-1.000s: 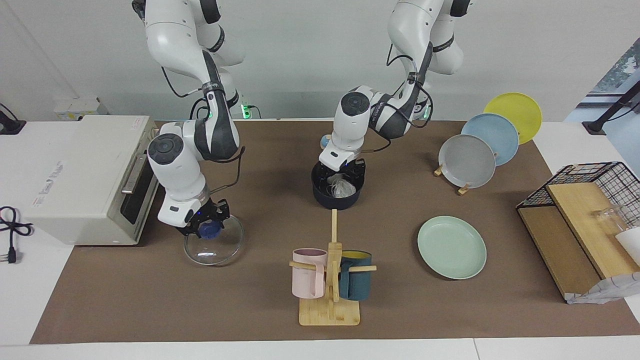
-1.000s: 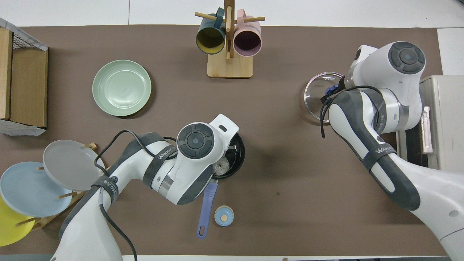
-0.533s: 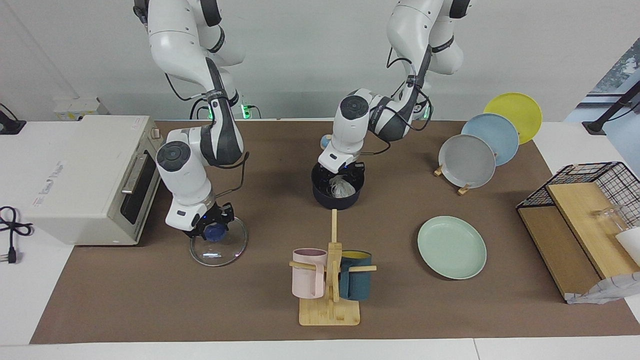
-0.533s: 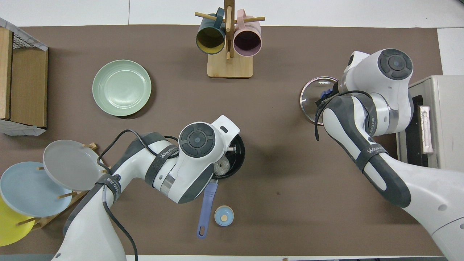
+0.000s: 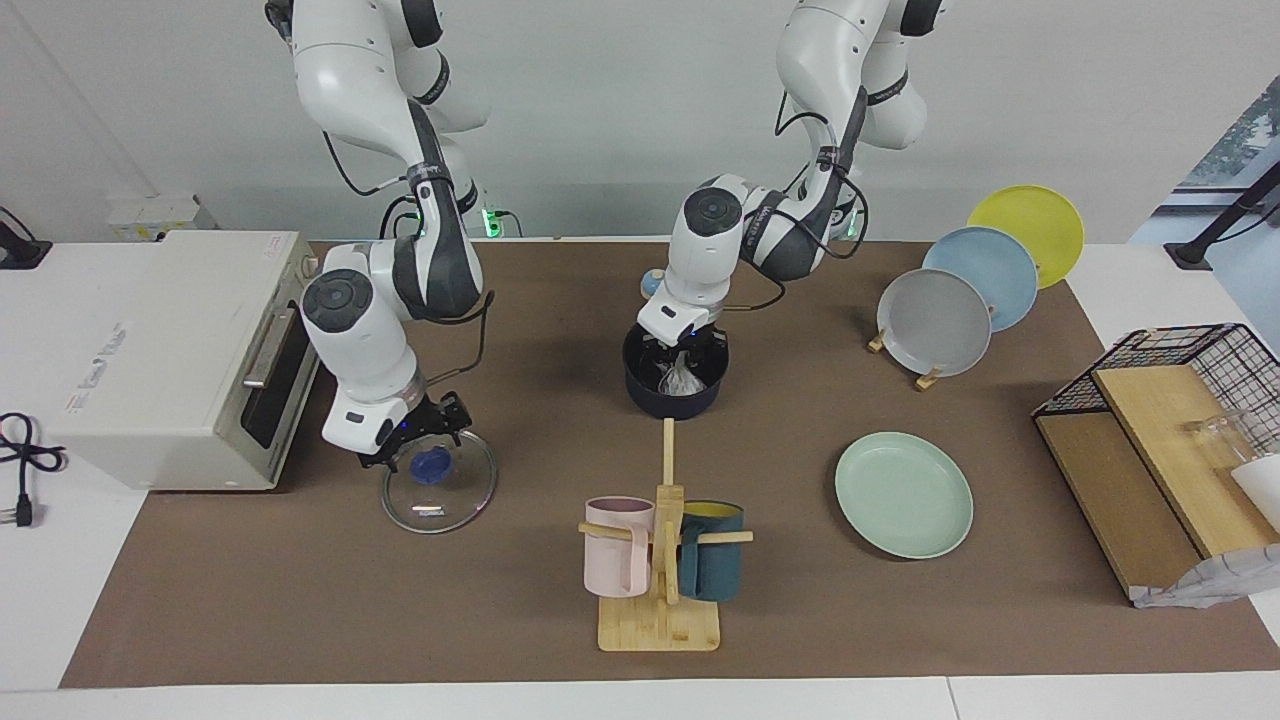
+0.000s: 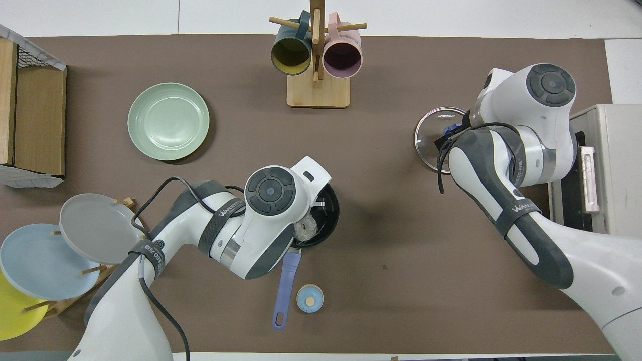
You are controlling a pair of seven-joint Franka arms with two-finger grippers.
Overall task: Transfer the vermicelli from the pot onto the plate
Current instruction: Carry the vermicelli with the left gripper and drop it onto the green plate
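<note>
Since the earlier frame the left gripper [image 5: 682,352] has pinched shut on the vermicelli [image 5: 681,378] inside the pot [image 5: 674,398], at the centre of the facing view; the whitish bundle sits in the dark interior. Lower right of centre, the plate [image 5: 904,494] lies bare on the brown mat. At the frame's left the right gripper [image 5: 421,432] has let go and hangs with fingers spread just over the glass lid [image 5: 440,495], whose blue knob [image 5: 432,465] is now uncovered. Bottom centre, a pink mug [image 5: 616,545] and a teal mug [image 5: 711,563] hang on the wooden rack [image 5: 659,620].
</note>
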